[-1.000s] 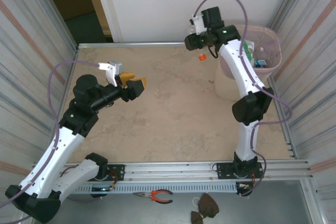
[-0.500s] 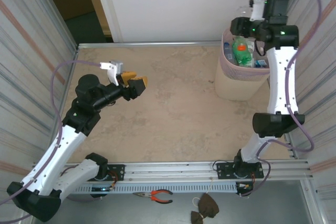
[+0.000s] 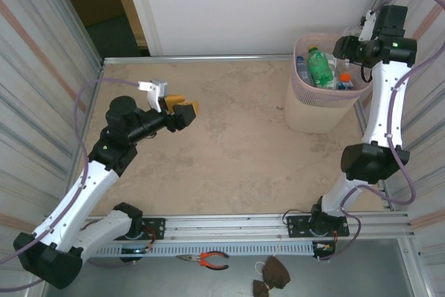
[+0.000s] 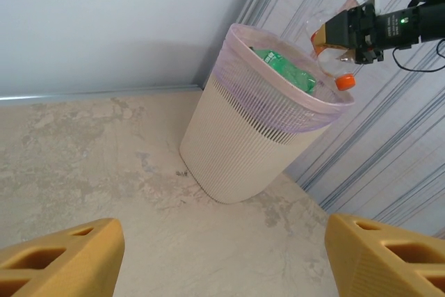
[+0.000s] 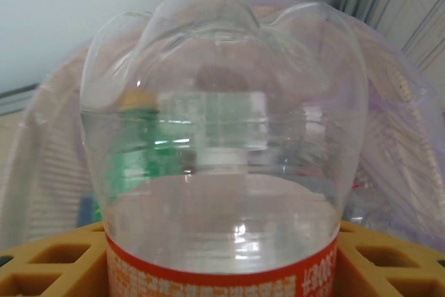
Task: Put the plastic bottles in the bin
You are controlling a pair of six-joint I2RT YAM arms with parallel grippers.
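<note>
I see left gripper nearest me, over the table, jaws apart, nothing in them. Further out, the bin stands at the far right corner, with a green bottle and others inside. Right gripper is above the bin's rim, clamped on a clear bottle with an orange label, cap end down.

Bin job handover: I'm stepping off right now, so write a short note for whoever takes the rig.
Left gripper: open, empty, above the table, facing the bin.
Right gripper: shut on a clear bottle, orange cap down, over the bin's rim.
Done: a green bottle and other bottles lie in the bin.
Left to do: release the held bottle into the bin.
</note>
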